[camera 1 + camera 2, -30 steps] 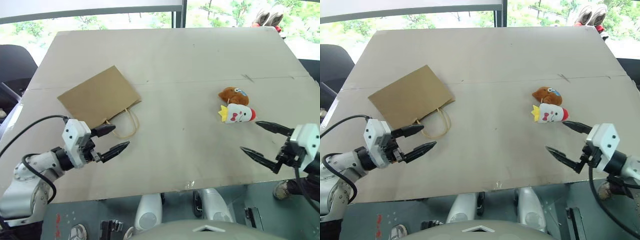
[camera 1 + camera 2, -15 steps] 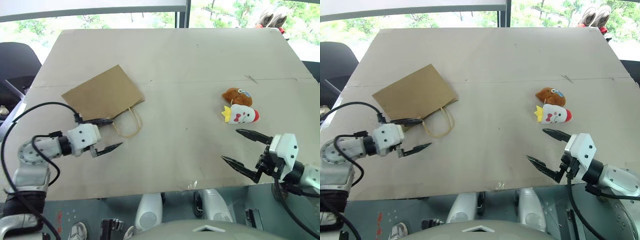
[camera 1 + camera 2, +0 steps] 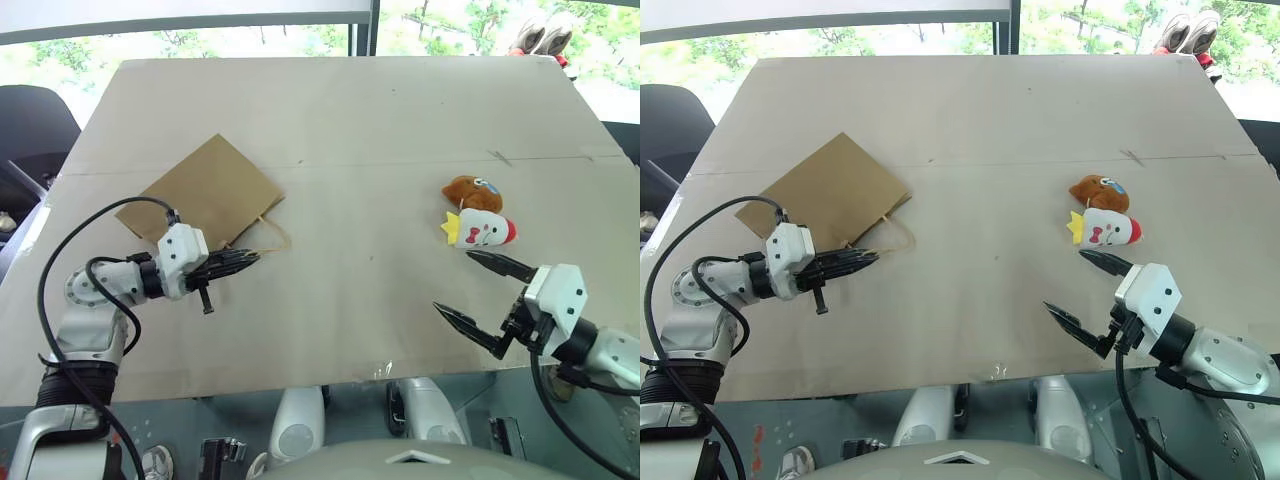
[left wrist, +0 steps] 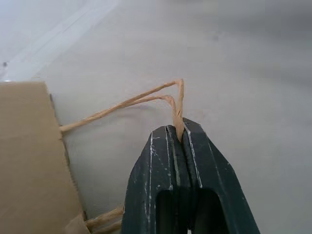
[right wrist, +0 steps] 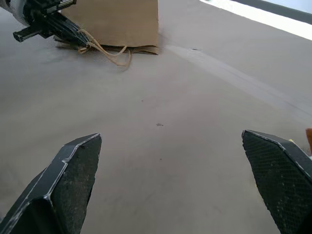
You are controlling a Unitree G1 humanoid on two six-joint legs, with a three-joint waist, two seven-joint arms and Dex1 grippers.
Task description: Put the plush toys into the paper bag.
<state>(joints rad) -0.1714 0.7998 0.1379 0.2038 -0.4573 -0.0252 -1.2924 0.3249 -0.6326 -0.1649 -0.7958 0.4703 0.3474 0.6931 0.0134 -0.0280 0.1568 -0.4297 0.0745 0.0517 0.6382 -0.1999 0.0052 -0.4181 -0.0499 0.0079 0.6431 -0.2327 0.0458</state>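
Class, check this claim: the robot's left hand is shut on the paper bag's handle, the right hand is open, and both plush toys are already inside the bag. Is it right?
One part is wrong. The brown toy and the white toy lie on the table, far from the paper bag, as the left eye view shows. The left hand is shut on the handle, and the right hand is open.

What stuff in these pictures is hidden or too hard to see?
- Inside of the paper bag: it lies flat on the table, so its opening and contents stay hidden in the head views.
- Handle in the left wrist view: the part pinched in the left gripper is covered by the shut jaws.
- Brown plush toy: its face is too small to read.
- White chicken toy: its underside is against the table.
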